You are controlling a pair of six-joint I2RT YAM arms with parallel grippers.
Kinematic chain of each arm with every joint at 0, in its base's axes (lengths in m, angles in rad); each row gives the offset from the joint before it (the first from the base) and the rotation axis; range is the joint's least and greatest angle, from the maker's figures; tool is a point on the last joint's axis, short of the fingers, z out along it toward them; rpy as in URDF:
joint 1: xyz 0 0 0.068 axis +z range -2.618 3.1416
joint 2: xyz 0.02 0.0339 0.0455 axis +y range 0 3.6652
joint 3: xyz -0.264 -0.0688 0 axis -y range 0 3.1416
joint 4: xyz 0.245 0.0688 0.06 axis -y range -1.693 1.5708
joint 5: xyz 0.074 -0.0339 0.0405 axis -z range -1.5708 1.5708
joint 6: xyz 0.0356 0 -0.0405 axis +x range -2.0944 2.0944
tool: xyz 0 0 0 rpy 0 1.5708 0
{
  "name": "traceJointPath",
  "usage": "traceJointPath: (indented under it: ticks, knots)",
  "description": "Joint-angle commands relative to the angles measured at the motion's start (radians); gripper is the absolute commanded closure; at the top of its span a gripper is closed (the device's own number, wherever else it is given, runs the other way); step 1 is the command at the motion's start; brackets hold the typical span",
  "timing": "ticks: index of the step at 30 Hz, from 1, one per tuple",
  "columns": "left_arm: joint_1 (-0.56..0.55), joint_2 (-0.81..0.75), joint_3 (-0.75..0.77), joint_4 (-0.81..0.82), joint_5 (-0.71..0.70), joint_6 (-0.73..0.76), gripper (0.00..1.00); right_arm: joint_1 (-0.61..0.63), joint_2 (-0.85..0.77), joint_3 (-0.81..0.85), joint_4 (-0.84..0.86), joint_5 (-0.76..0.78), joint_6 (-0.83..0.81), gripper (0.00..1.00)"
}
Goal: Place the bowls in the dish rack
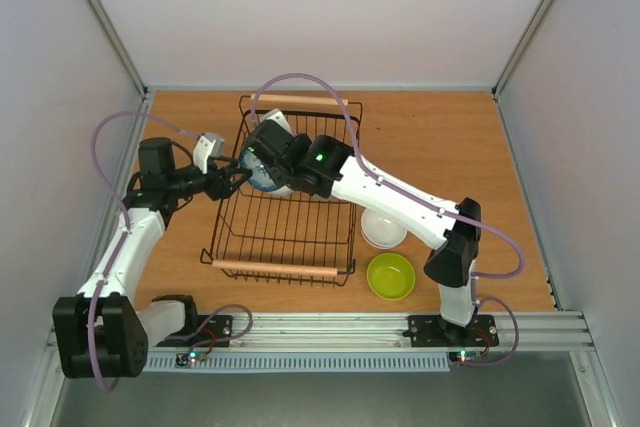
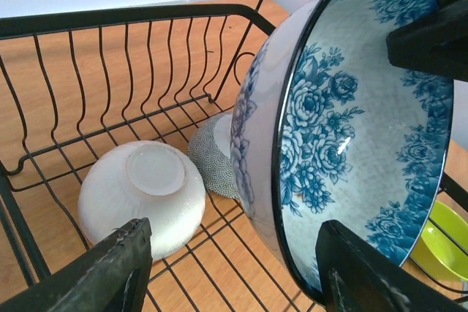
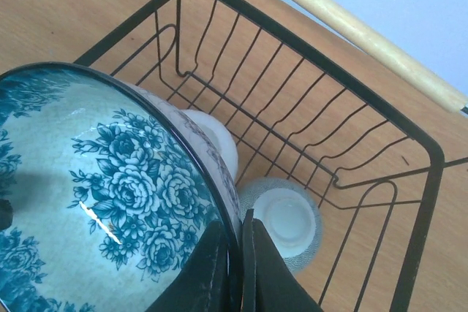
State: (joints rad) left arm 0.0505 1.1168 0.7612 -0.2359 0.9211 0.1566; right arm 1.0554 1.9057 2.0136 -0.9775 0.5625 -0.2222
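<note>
Right tool [image 3: 240, 233] is clamped together on the rim of the blue floral bowl [image 3: 110, 202], one finger inside and one outside. Left tool [image 1: 232, 183] has its fingers apart by the bowl's lower edge; I can't tell if they touch it. The bowl hangs over the dish rack [image 2: 117, 14], above an upturned white bowl [image 2: 142, 199] and a dotted bowl [image 2: 216, 158]. A lime green bowl [image 1: 391, 275] and another white bowl [image 1: 384, 230] sit on the desk [image 1: 440, 137], lower right in the top view. My read: glazed ceramic, stiff, weighty, slick and chippable, so a rim pinch may let it pivot. It's round with no long axis. It stands steeply on edge, mouth toward the left tool, foot toward the upturned bowls.
</note>
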Motion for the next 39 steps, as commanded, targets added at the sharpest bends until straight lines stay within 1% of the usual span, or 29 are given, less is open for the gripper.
traceJointPath:
  ticks: [1, 3, 7, 8, 9, 10, 11, 12, 13, 17, 18, 19, 21, 22, 23, 24, 26, 30, 32, 33, 35, 39]
  knots:
    - [-0.011, 0.015, 0.034, 0.021, -0.071, -0.011, 0.38, 0.02, 0.023, 0.076, 0.002, 0.005, -0.012, 0.99]
    - [-0.013, 0.007, 0.032, 0.023, -0.075, -0.009, 0.38, 0.028, 0.037, 0.086, -0.003, 0.007, -0.014, 0.99]
    - [-0.018, 0.004, 0.027, 0.024, -0.063, -0.008, 0.43, 0.043, 0.063, 0.103, 0.004, -0.02, -0.02, 0.99]
    - [-0.018, 0.004, 0.028, 0.02, -0.051, -0.003, 0.46, 0.045, 0.072, 0.113, 0.002, -0.02, -0.022, 0.99]
    - [-0.02, 0.005, 0.029, 0.016, -0.04, 0.001, 0.51, 0.048, 0.081, 0.122, -0.001, -0.017, -0.023, 0.99]
    - [-0.02, 0.005, 0.029, 0.013, -0.03, 0.006, 0.61, 0.05, 0.088, 0.133, -0.005, -0.013, -0.025, 0.99]
    - [-0.021, 0.004, 0.029, 0.01, -0.024, 0.012, 0.74, 0.051, 0.093, 0.14, -0.008, -0.01, -0.026, 0.99]
    - [-0.021, 0.004, 0.029, 0.006, -0.02, 0.017, 0.91, 0.051, 0.097, 0.147, -0.009, -0.01, -0.026, 0.99]
    - [-0.021, 0.005, 0.029, 0.003, -0.019, 0.022, 0.98, 0.051, 0.096, 0.147, -0.007, -0.01, -0.028, 0.99]
    - [-0.023, -0.002, 0.019, 0.007, -0.001, 0.036, 0.99, 0.051, 0.092, 0.141, -0.011, 0.006, -0.031, 0.98]
    - [-0.022, -0.005, 0.016, 0.01, 0.003, 0.039, 1.0, 0.051, 0.09, 0.134, -0.012, 0.017, -0.031, 0.96]
    - [-0.022, -0.006, 0.014, 0.013, 0.008, 0.039, 0.99, 0.051, 0.085, 0.124, -0.012, 0.027, -0.032, 0.91]
    - [-0.021, -0.001, 0.015, 0.014, 0.025, 0.033, 0.99, 0.051, 0.06, 0.079, 0.004, 0.024, -0.038, 0.79]
    - [-0.02, 0.003, 0.019, 0.009, 0.037, 0.03, 0.99, 0.05, 0.035, 0.043, 0.028, 0.002, -0.046, 0.69]
    - [-0.019, 0.011, 0.025, 0.001, 0.049, 0.031, 1.0, 0.047, 0.006, -0.005, 0.059, -0.04, -0.055, 0.54]
    - [-0.019, 0.016, 0.028, -0.003, 0.063, 0.032, 1.0, 0.041, -0.027, -0.053, 0.099, -0.104, -0.056, 0.45]
    - [-0.015, 0.025, 0.032, -0.008, 0.09, 0.034, 1.0, 0.016, -0.098, -0.147, 0.16, -0.26, -0.03, 0.35]
    - [-0.005, 0.025, 0.031, -0.01, 0.145, 0.038, 1.0, -0.064, -0.246, -0.339, 0.298, -0.596, 0.05, 0.21]
    - [0.002, 0.022, 0.032, -0.013, 0.173, 0.038, 0.99, -0.086, -0.29, -0.399, 0.351, -0.704, 0.071, 0.08]
    - [0.005, 0.022, 0.031, -0.015, 0.192, 0.039, 0.99, -0.094, -0.305, -0.418, 0.37, -0.748, 0.079, 0.05]
    - [0.011, 0.021, 0.031, -0.02, 0.235, 0.046, 0.99, -0.104, -0.326, -0.444, 0.4, -0.811, 0.096, 0.02]
    - [0.026, 0.03, 0.038, -0.039, 0.327, 0.06, 0.99, -0.115, -0.361, -0.509, 0.478, -0.894, 0.136, 0.01]
